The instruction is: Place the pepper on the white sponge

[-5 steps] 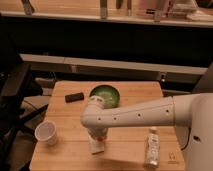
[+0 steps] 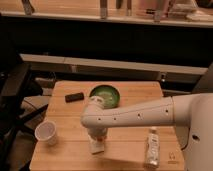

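Field notes, camera view, one moment.

- My arm (image 2: 135,115) reaches in from the right, across the middle of the wooden table (image 2: 127,150). It bends at the wrist and points straight down near the table's front edge.
- My gripper (image 2: 97,131) hangs under that wrist, low over the table and left of centre. The wrist housing covers most of it. I cannot tell how wide it stands, or whether it has a firm hold of anything.
- The pepper (image 2: 102,134) shows only as a small orange-red patch right at the gripper's lower end. It is directly above the white sponge (image 2: 96,147) and very close to it. I cannot tell whether it touches the sponge.
- The white sponge lies flat on the table under the gripper, its front end sticking out toward the table's front edge.
- A white paper cup (image 2: 46,133) stands upright at the front left, well apart from the sponge.
- A green bowl (image 2: 106,94) sits toward the back of the table, behind my wrist, which hides part of its near rim.
- A small dark oblong object (image 2: 74,96) lies left of the bowl; I cannot tell what it is.
- A white bottle (image 2: 152,148) is on the front right part of the table, near the front edge and below my forearm.
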### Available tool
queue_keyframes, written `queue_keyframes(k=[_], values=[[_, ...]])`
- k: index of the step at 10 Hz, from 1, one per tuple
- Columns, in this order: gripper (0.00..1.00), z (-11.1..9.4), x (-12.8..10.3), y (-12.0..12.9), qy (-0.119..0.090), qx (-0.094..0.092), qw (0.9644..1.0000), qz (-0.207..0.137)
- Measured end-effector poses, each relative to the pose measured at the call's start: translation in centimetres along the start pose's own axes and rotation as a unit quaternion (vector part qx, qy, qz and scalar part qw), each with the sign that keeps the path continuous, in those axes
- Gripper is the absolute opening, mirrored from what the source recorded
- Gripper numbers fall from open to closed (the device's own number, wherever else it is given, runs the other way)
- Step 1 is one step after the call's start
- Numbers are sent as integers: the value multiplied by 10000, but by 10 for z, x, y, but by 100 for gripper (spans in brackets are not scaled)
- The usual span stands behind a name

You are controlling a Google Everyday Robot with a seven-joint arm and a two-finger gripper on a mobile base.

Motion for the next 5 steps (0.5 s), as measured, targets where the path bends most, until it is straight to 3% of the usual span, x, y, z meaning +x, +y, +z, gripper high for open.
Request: queue_keyframes(k=[5], values=[[0, 3, -1, -3, -13, 28, 9999, -104]])
